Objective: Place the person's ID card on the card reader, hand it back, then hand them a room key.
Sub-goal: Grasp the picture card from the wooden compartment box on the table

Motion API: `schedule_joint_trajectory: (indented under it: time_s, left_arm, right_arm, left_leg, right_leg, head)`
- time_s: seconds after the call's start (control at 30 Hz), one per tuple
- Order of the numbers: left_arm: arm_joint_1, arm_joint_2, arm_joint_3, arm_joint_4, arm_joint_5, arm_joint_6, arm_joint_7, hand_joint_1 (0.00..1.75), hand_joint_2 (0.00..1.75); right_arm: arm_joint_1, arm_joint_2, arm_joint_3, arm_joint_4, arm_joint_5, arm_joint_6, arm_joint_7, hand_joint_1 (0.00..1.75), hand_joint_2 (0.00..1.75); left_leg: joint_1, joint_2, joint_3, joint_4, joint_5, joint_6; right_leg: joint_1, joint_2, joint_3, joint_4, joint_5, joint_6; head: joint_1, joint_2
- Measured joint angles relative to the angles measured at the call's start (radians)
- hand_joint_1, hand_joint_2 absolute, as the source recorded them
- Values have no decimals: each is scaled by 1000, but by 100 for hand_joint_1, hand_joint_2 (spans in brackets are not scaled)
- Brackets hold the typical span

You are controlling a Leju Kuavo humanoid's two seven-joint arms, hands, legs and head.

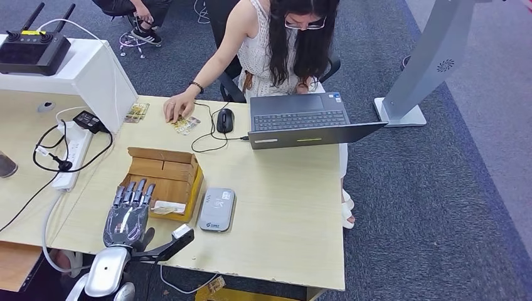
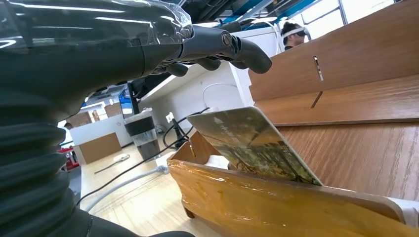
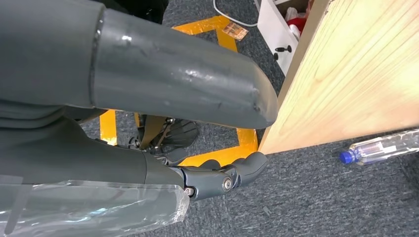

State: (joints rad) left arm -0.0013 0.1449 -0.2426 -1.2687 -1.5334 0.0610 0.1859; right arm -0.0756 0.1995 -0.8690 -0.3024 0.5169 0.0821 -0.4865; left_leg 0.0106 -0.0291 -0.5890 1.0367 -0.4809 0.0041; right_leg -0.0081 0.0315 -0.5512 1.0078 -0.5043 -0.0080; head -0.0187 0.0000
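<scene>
My left hand hovers open, fingers stretched forward, over the near left edge of an open cardboard box. A room key card leans inside the box; in the left wrist view this card stands tilted behind the taped box wall, below my fingers and apart from them. The grey card reader lies right of the box. A person's hand presses on an ID card at the table's far side. My right hand hangs beside the table, holding nothing.
A laptop and mouse sit by the person. Another card lies near a white stand. A power strip with cables is at the left. A water bottle lies on the floor by the table's side.
</scene>
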Motion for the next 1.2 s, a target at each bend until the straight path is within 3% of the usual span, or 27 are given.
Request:
schedule_joint_trajectory:
  time_s: [0.6,1.2]
  left_arm:
    - [-49,-32,13,23,-4,-13,-27,0,175]
    - [-49,-39,13,26,3,-22,-53,0,175]
  right_arm:
    - [-3,0,-2,1,18,4,0,0,0]
    - [-5,0,-23,1,19,18,0,0,0]
  left_leg:
    - [0,0,0,0,0,0]
    - [0,0,0,0,0,0]
  right_leg:
    - [0,0,0,0,0,0]
    - [0,0,0,0,0,0]
  head:
    - [0,0]
    - [0,0]
